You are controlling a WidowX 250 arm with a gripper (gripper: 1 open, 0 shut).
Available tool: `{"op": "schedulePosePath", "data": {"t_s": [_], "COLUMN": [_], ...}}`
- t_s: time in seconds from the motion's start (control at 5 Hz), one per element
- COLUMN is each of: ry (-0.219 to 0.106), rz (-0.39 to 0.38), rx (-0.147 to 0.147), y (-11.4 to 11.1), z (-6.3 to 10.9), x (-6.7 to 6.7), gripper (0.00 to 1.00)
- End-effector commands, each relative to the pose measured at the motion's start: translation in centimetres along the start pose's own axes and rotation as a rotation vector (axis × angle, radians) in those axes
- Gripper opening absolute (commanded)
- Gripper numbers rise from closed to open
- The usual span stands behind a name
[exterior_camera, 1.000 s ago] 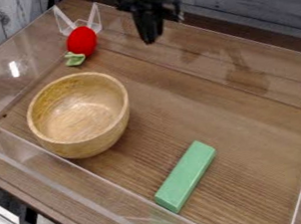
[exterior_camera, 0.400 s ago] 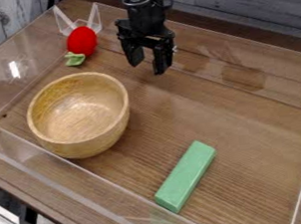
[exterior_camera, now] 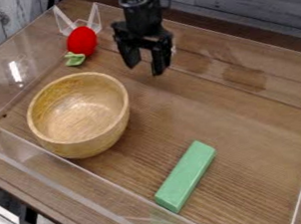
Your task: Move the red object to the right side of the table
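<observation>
On the tabletop (exterior_camera: 233, 101), the toy fruit (exterior_camera: 81, 41) lies at the upper left of the frame, its leafy end toward the bowl (exterior_camera: 79, 115) below (left of center); the rectangular block (exterior_camera: 187, 174) lies at the lower right.

The robot's dark arm reaches in from the top of the view, its gripper (exterior_camera: 147, 57) pointing downward, low over the surface (exterior_camera: 219, 92). The jaws look spread apart, side by side, though motion blur softens their tips and exact angle.
</observation>
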State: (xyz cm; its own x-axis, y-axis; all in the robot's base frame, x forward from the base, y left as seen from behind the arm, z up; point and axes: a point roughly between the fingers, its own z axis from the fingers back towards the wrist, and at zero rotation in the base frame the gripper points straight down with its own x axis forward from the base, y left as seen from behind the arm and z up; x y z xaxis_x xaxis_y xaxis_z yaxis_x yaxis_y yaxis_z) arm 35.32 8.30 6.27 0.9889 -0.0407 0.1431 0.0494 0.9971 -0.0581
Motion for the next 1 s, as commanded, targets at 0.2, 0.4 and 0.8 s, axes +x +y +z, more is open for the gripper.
{"op": "schedulePosePath", "data": {"t_s": [0.2, 0.4, 0.8], "ry": [-0.105, -0.106, -0.087], "rz": [-0.03, -0.084, -0.104], "rx": [0.028, 0.02, 0.02], "y": [4.2, 5.6, 8.4], "z": [4.6, 5.6, 5.1], "x": [1.8, 1.9, 1.1], "gripper": [1.0, 1.0, 1.0]}}
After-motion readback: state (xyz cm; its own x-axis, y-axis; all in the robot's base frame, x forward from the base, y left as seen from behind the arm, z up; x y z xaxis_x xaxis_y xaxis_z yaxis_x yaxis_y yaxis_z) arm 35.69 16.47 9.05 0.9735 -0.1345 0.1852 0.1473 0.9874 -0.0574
